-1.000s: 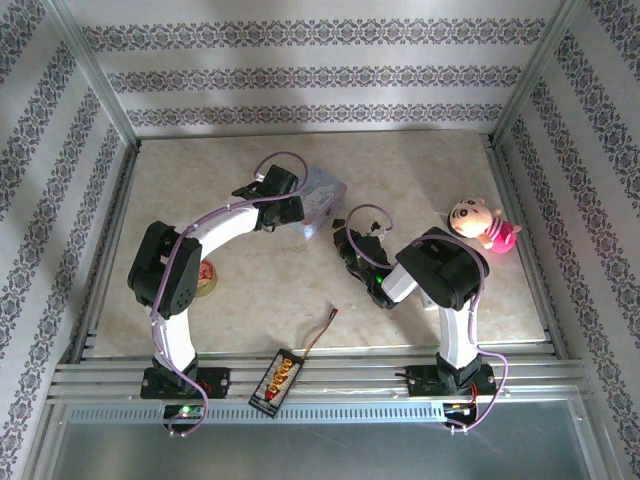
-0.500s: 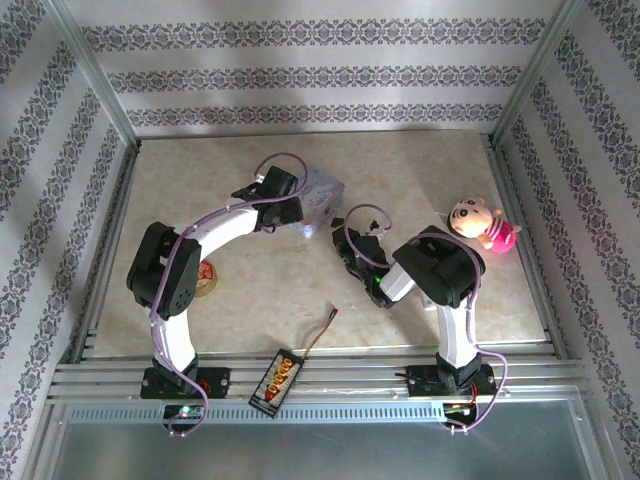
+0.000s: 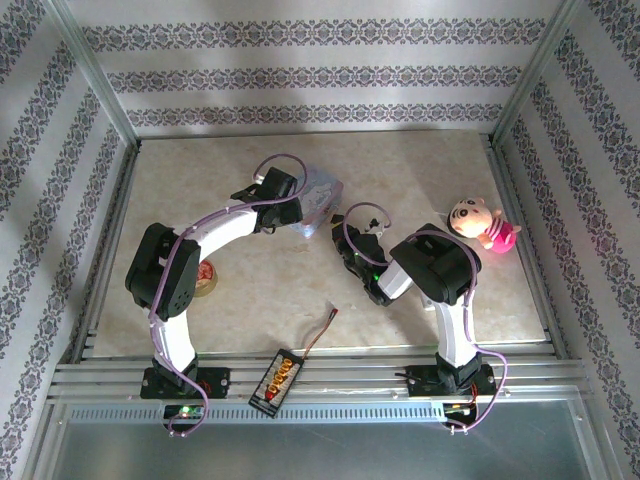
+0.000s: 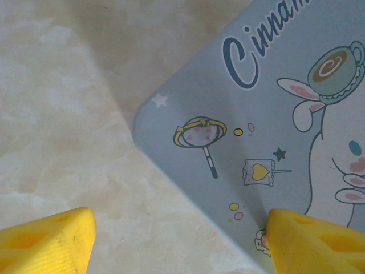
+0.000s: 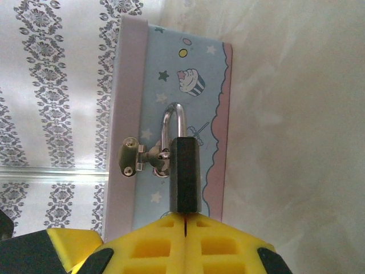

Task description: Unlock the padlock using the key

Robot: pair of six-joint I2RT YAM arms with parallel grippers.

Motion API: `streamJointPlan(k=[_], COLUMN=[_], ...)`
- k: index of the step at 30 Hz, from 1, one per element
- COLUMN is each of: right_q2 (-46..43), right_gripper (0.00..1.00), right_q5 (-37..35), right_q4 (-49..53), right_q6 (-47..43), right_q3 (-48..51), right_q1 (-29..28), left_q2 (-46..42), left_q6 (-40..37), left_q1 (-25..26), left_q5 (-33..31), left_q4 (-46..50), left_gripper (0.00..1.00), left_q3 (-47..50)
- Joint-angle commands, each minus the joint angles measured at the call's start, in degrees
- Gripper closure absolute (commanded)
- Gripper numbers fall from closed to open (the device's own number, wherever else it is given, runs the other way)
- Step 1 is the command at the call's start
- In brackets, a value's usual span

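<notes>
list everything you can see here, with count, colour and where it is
tin box: one, pale blue with cartoon print, mid table
padlock: one, dark grey with silver shackle, hooked through the tin's hasp
hasp: one, silver, on the tin's side
plush doll: one, pink and cream, right side of table
round item: one, yellowish-red, beside left arm, too small to identify
connector board: one, black with orange plugs, near edge between arm bases
table: one, beige marble
left gripper: yellow fingers, open, over the tin's corner
right gripper: yellow fingers, shut, at the padlock's base
</notes>
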State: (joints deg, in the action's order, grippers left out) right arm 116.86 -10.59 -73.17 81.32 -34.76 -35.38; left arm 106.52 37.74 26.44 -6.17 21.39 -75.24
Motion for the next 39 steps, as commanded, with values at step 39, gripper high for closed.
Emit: streamJointPlan(k=[39], right_q2=[1.5], right_gripper=[1.00], right_q5=[-2.5], right_q4=[-6.2], right_q6=[-0.2], right_q3=[-1.8], right_q1=[1.0], left_q2=[0.9], left_q6=[-1.1], left_q1=[-0.5], left_q5=[0.6], left_q4=[6.5], left_gripper=[0.35], left_q3=[2.2])
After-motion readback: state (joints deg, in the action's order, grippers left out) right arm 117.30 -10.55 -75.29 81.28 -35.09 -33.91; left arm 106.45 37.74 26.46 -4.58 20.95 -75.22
